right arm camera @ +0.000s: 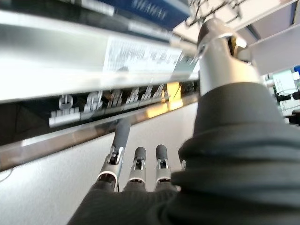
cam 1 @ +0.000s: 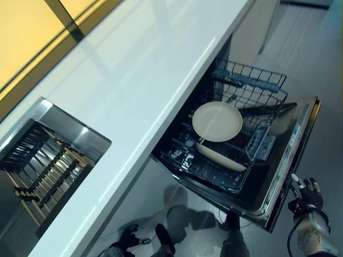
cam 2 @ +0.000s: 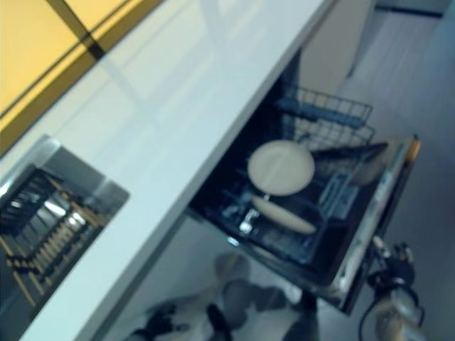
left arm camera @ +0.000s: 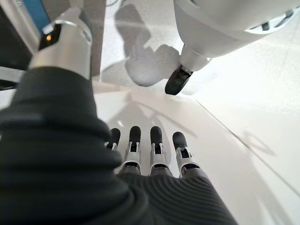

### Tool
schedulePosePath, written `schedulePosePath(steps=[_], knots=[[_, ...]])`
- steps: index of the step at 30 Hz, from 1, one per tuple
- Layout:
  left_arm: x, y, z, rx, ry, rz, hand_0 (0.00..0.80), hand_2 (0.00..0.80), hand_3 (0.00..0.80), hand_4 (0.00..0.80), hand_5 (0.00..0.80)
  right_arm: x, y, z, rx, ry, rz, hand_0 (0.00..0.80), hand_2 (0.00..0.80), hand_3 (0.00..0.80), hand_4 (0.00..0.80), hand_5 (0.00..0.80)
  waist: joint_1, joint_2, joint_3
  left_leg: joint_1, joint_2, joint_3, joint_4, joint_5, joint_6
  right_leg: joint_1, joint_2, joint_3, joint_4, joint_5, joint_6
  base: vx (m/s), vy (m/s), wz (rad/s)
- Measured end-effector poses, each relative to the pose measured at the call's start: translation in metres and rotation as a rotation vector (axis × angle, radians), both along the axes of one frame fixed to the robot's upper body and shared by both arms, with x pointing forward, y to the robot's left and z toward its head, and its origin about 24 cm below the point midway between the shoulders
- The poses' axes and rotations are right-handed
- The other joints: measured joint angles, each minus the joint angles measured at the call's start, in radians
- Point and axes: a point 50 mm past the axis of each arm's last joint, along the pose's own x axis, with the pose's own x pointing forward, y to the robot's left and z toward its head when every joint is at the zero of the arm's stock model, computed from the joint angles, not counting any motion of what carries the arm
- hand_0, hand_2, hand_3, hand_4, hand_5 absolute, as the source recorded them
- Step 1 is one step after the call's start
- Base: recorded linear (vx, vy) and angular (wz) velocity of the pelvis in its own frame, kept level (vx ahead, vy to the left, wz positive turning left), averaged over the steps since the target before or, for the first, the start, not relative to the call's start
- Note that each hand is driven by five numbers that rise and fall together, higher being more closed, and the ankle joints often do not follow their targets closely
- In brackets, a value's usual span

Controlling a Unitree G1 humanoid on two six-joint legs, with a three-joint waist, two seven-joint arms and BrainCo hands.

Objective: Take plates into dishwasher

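Note:
The dishwasher door [cam 1: 293, 152] hangs open and the lower rack [cam 1: 251, 85] is pulled out. Two cream plates stand in the rack: a round one [cam 1: 217, 121] facing up at me and a second one [cam 1: 222, 157] leaning just in front of it. My right hand [cam 1: 306, 196] is at the outer edge of the door, fingers straight and empty; its wrist view [right arm camera: 140, 161] shows the fingers close under the door's metal edge [right arm camera: 70, 136]. My left hand [cam 1: 126, 237] hangs low under the counter, fingers straight and empty in its wrist view [left arm camera: 150, 157].
A long white counter [cam 1: 134, 80] runs above the dishwasher. A steel sink [cam 1: 80, 134] at the left holds a dark slatted rack [cam 1: 40, 171]. Pale floor lies to the right of the door.

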Motion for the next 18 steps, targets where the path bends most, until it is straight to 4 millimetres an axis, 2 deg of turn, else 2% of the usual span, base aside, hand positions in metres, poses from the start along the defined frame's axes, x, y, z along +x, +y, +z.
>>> schedulePosePath(steps=[8,15,18], knots=[[0.018,-0.007,0.010,-0.019,-0.060,-0.033,0.000,0.000,0.000,0.000,0.000,0.013,-0.005,0.010,-0.013,-0.055,0.019,0.000,0.000,0.000,0.000,0.000,0.000,0.013,0.030,-0.031,-0.002,-0.001,-0.001,-0.003,-0.004,-0.050,0.001,0.018,0.010,0.000,0.000,-0.039,0.000,-0.08],[0.023,-0.006,0.013,-0.019,-0.077,-0.029,0.000,0.000,0.000,0.000,0.000,0.025,0.003,0.017,-0.028,-0.088,0.077,0.000,0.000,0.000,0.000,0.000,0.001,0.015,0.030,-0.059,-0.005,-0.006,0.000,-0.003,-0.004,-0.104,-0.004,0.019,0.038,-0.006,0.000,-0.025,0.004,-0.08],[0.025,-0.007,0.014,-0.018,-0.084,-0.030,0.000,0.000,0.000,0.000,0.000,0.031,0.010,0.013,-0.024,-0.069,0.110,0.000,0.000,0.000,0.000,0.000,0.003,0.016,0.030,-0.069,-0.008,-0.014,0.000,-0.003,-0.004,-0.122,-0.008,0.019,0.048,-0.006,0.000,-0.002,0.003,-0.04]])
